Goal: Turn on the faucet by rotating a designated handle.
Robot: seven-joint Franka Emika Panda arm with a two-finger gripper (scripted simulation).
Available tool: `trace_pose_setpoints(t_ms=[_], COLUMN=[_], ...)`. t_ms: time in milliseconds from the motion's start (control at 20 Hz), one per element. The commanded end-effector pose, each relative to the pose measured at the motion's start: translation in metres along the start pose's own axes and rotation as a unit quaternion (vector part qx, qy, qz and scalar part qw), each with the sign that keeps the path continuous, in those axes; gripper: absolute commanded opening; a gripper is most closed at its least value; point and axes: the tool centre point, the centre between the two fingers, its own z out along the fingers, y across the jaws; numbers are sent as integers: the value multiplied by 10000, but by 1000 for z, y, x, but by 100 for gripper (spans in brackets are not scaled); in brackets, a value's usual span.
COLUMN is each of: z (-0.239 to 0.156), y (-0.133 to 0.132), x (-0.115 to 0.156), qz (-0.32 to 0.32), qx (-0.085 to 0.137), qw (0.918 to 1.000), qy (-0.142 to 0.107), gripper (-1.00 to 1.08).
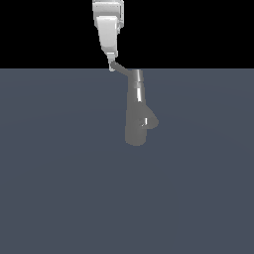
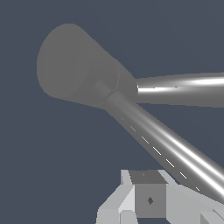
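In the exterior view the grey faucet (image 1: 136, 121) has a wide body, a narrow shiny cap (image 1: 139, 85) and a stubby side bulge (image 1: 151, 122). The thin handle (image 1: 124, 70) slants from the cap's end toward the exterior view's left. My white gripper (image 1: 112, 67) comes down from above, its narrow tip touching the handle's free end. In the wrist view the faucet's dull wide body (image 2: 74, 65) sits at the upper left, and the shiny handle (image 2: 166, 144) runs from it past my gripper (image 2: 148, 199). The fingers look pressed together, with the rod beside them, not between them.
A flat blue-grey floor (image 1: 59, 188) lies all around the faucet. A second shiny cylindrical part of the faucet (image 2: 183, 87) extends sideways from the body in the wrist view. No other objects show.
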Motion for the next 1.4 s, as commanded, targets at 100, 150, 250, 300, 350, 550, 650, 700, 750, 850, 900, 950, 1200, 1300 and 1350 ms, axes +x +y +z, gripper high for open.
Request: trace_pose_setpoints(t_ms=[100,150,250,300,350,550,650,700,750,850,900,950,1200,1300,1350], z=[-3,-4,-6,-7,-8,-13,-13,-12,-12,-12,-12,-12,-12,-12,-12], y=[15,18,24,27,30,42,45,41,41,41,42,42,44,44,44], x=[16,18,23,25,28,38,40,32,39,54,61,68,105,119,126], qz=[25,25,16,12,12,-1,-7,-53,-50,-44,-40,-37,-21,-14,-11], qx=[-47,-47,-55,-58,-58,-70,-75,-63,-64,-66,-67,-68,-73,-75,-76], qw=[10000,10000,10000,10000,10000,10000,10000,10000,10000,10000,10000,10000,10000,10000,10000], qy=[8,8,6,5,5,3,2,-6,-5,-4,-4,-3,0,1,2], gripper=[-100,-100,-100,-100,-100,-100,-100,-100,-100,-100,-100,-100,-100,-100,-100])
